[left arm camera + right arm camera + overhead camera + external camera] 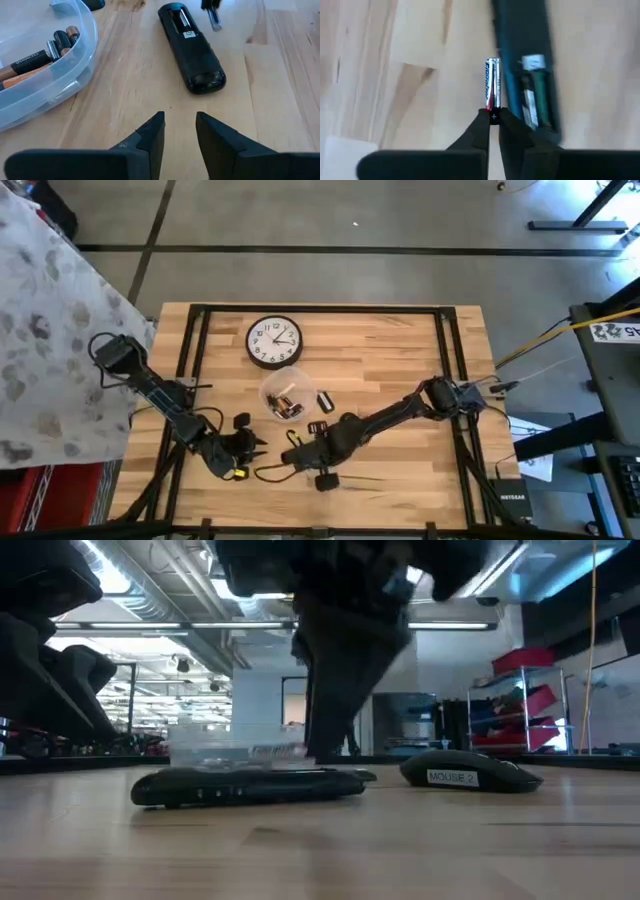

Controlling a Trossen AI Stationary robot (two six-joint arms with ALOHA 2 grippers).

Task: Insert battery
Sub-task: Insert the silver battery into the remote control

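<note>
Right wrist view showed your right end effector (493, 120) pinching a battery (492, 82) by one end, just beside the remote's (526, 65) open bay. You were mid-insertion; next you would need to line it over the empty slot and press down. Your left end effector (179, 131) waited spread. The clear bowl (75, 70) held spare batteries (30, 62).

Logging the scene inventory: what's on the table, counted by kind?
Clock: 1
Remote, battery bay open: 1
Mouse: 1
Clear bowl of spare batteries: 1 (the batteries inside overlap too much to count)
Battery held in the right fingers: 1
Total: 5, not counting the bowl's contents
</note>
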